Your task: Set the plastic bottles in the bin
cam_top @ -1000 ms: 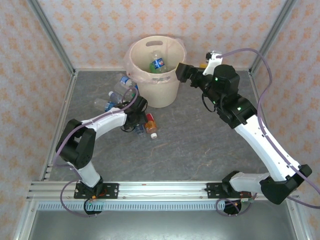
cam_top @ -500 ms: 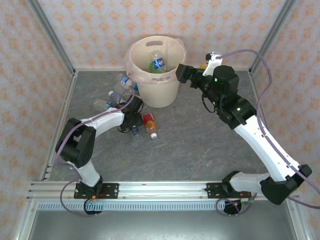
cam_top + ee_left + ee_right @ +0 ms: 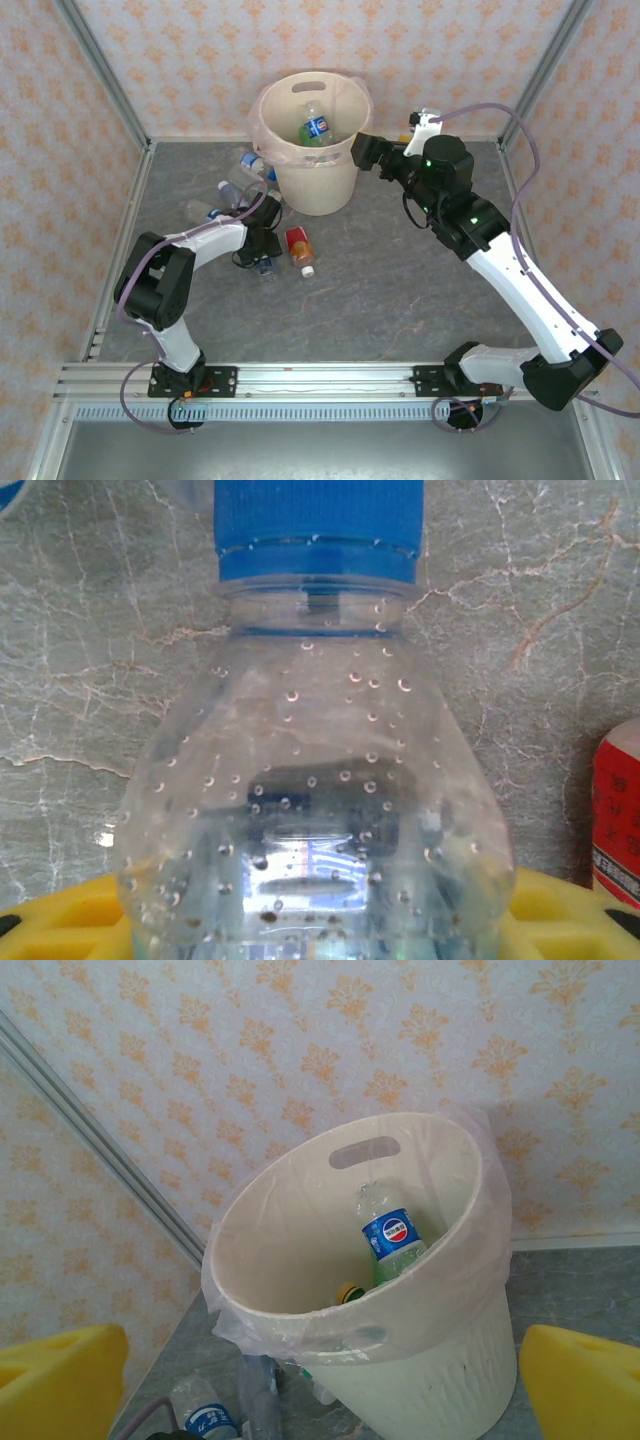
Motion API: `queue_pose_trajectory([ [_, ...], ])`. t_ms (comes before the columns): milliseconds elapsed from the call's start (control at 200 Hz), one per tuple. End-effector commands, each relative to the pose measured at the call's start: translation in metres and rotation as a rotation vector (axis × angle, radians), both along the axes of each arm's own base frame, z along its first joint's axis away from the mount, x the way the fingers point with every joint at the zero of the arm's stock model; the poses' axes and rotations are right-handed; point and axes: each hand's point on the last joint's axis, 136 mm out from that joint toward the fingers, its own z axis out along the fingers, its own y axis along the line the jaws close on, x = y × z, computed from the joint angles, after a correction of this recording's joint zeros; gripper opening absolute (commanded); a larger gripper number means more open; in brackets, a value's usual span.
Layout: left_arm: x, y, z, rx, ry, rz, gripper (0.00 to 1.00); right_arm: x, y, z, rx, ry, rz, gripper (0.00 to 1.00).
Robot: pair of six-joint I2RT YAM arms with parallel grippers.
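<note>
A clear plastic bottle with a blue cap lies on the grey floor between my left gripper's yellow fingers, which press both its sides. From above, that left gripper is low on the floor left of the bin. A red-labelled bottle lies just right of it. Several more bottles lie at the bin's left foot. The cream bin holds a blue-labelled bottle and a green one. My right gripper hovers open and empty beside the bin's right rim.
The red-labelled bottle is close to my left gripper's right finger. Two bottles lie against the bin's base on its left. Patterned walls and metal posts enclose the floor. Open grey floor stretches in front of the bin.
My left gripper has slid a little toward the near left along the floor, and its jaws have narrowed onto the blue-capped bottle. The right arm has barely shifted.
</note>
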Motion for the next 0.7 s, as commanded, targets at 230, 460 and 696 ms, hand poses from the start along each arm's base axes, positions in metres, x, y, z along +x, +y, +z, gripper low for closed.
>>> queue_pose_trajectory([
  [230, -0.01, -0.001, 0.047, -0.066, -0.097, 0.015, 0.53, -0.005, 0.0, 0.015, 0.062, -0.036, 0.009, 1.0],
  [460, -0.008, -0.001, 0.1, -0.095, -0.229, 0.016, 0.53, 0.001, 0.012, 0.017, 0.078, -0.031, 0.046, 1.0],
  [696, 0.008, 0.01, 0.179, -0.074, -0.428, 0.032, 0.53, 0.003, 0.024, 0.023, 0.09, -0.044, 0.085, 1.0],
])
